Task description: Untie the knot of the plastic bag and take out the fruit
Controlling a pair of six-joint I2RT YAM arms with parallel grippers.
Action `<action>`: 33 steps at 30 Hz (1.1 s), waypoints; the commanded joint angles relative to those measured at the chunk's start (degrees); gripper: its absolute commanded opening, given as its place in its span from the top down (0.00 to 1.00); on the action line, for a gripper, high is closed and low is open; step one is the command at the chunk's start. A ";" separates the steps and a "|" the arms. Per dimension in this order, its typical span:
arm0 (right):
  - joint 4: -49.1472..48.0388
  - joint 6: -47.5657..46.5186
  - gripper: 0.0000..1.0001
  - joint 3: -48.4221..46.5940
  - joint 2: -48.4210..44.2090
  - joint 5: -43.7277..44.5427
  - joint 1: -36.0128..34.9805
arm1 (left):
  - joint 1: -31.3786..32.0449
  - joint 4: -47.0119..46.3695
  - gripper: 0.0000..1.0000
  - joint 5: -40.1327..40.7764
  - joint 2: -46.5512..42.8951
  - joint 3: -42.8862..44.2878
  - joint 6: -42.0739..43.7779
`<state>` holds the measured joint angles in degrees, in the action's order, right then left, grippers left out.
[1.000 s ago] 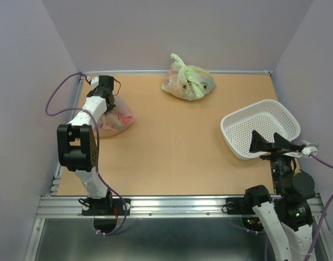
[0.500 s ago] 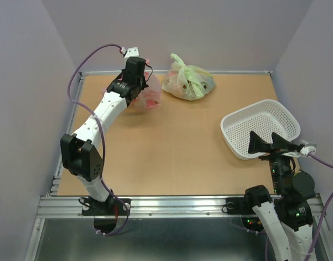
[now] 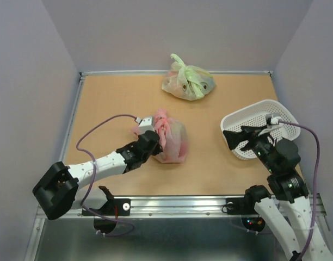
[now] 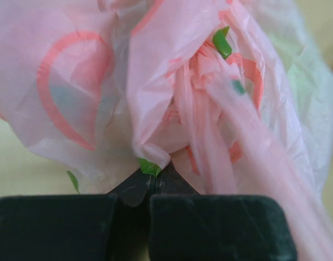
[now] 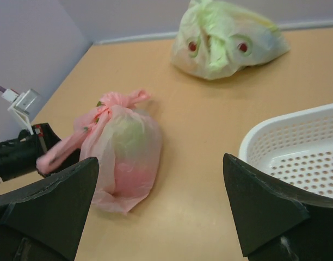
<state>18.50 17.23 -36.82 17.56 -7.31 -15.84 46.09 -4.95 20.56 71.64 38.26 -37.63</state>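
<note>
The pink plastic bag (image 3: 171, 142) lies on the table's middle, its knot (image 5: 108, 106) still tied at the top. My left gripper (image 3: 151, 142) is shut on a fold of the bag (image 4: 155, 81) close to the knot, its jaws (image 4: 154, 176) pressed together on pink plastic. A stretched pink strip (image 5: 68, 144) runs from the knot to that gripper (image 5: 25, 155). The fruit (image 5: 127, 136) shows only as dim green and red shapes through the plastic. My right gripper (image 3: 238, 136) hangs open to the right of the bag (image 5: 125, 157), its fingers (image 5: 160, 163) wide apart and holding nothing.
A pale green tied bag (image 3: 187, 81) with fruit inside sits at the back centre. A white perforated basket (image 3: 283, 111) stands at the right, partly under my right arm. Walls close in the table on the left, back and right.
My left gripper has shut on the pink bag and carried it from the far left, past the back, down to the table's middle. My right arm has swung forward over the basket's left side.
</note>
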 commanded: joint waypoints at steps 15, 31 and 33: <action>-6.55 2.72 0.00 -8.00 37.00 -5.64 -18.59 | 22.64 -13.07 1.00 8.79 -7.21 -19.28 -20.99; -7.25 3.86 0.89 -12.34 59.44 25.15 -40.68 | 24.32 -7.56 1.00 12.13 -14.58 -22.96 -28.27; -7.34 5.17 0.99 -9.25 58.03 28.04 -41.29 | 24.32 -4.99 1.00 13.01 -19.32 -23.49 -29.43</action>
<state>10.20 20.86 -50.78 76.05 13.28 -55.81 69.82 -16.34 30.96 57.32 16.56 -63.61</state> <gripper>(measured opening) 0.042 0.026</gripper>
